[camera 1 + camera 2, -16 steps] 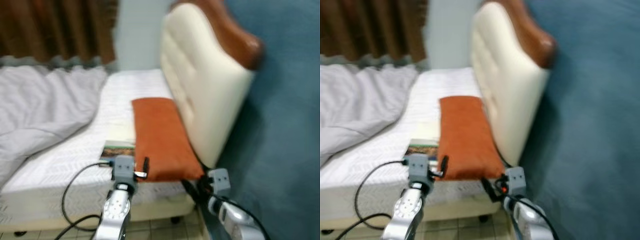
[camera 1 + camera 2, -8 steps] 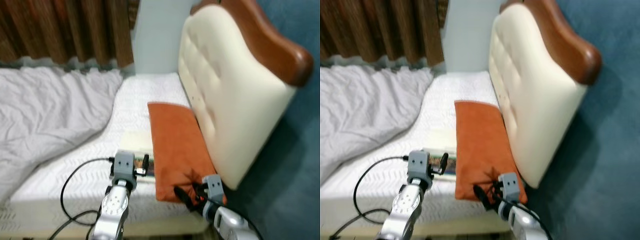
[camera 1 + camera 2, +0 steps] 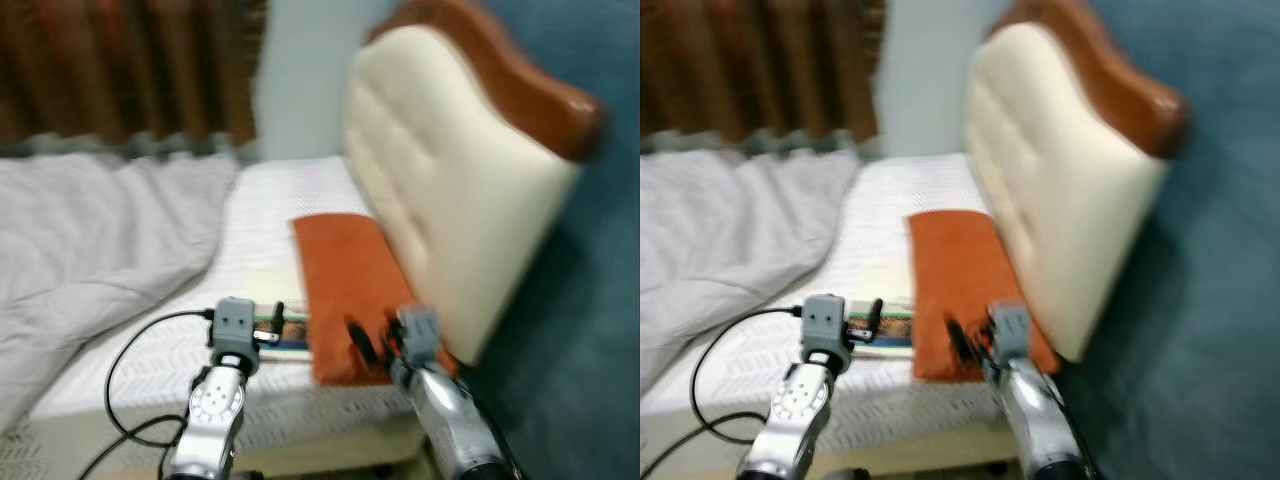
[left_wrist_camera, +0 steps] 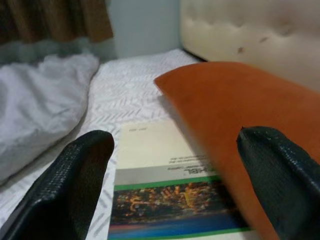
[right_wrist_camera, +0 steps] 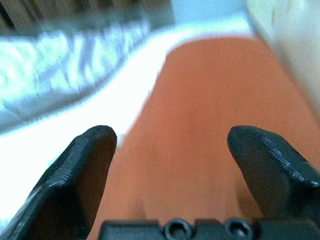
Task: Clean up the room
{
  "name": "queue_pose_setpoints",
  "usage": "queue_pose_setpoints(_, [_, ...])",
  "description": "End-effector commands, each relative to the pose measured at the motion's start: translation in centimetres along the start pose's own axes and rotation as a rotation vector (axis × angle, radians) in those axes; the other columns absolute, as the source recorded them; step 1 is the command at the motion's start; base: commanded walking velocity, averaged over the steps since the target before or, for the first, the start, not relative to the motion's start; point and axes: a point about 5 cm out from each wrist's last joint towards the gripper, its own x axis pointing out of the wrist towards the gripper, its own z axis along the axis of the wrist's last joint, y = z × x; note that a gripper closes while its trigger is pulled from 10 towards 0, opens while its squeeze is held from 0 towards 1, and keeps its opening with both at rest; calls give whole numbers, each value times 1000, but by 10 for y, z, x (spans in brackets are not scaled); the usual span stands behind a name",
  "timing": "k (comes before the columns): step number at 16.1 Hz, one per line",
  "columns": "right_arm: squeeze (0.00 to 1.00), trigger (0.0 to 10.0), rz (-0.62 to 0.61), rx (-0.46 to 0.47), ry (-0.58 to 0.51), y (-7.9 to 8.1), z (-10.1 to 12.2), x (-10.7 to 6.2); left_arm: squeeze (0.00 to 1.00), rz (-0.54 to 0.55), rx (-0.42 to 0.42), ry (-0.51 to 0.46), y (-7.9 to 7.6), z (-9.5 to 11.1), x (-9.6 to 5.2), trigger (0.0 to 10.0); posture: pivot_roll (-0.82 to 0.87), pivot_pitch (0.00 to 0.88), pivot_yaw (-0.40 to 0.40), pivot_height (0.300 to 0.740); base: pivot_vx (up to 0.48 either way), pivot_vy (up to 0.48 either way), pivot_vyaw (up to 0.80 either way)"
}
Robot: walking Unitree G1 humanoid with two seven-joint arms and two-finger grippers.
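Observation:
An orange pillow (image 3: 345, 280) lies on the white bed (image 3: 270, 210) against the cream headboard (image 3: 440, 220). A book (image 4: 165, 200) with a green and cream cover lies flat beside the pillow, its edge tucked under it. My left gripper (image 4: 175, 195) is open, hovering just before the book, fingers (image 4: 75, 185) spread wide on either side of it. My right gripper (image 5: 172, 165) is open over the near end of the pillow (image 5: 200, 125), which lies between its fingers (image 5: 75, 170). Both arms (image 3: 215, 395) reach forward over the bed's near edge.
A rumpled grey duvet (image 3: 90, 240) covers the left half of the bed. Brown curtains (image 3: 120, 70) hang behind it. A blue wall (image 3: 590, 330) runs close along the right. Tiled floor shows below the bed's front edge.
My right arm has risen and come forward over the pillow's near end. The camera has shifted a little; the left gripper stays before the book.

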Motion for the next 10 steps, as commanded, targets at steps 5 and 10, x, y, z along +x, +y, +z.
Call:
queue_pose_setpoints(5, [0,10000,-12,22,-26,6,14,17,0,-15,8,9,-4,-2,0,10000,3,23,-56,618,0,0,0])
queue_pose_setpoints(10, [0,10000,-116,61,-57,-15,1,-32,0,-3,30,2,3,-3,-9,10000,5,24,-64,618,0,0,0])
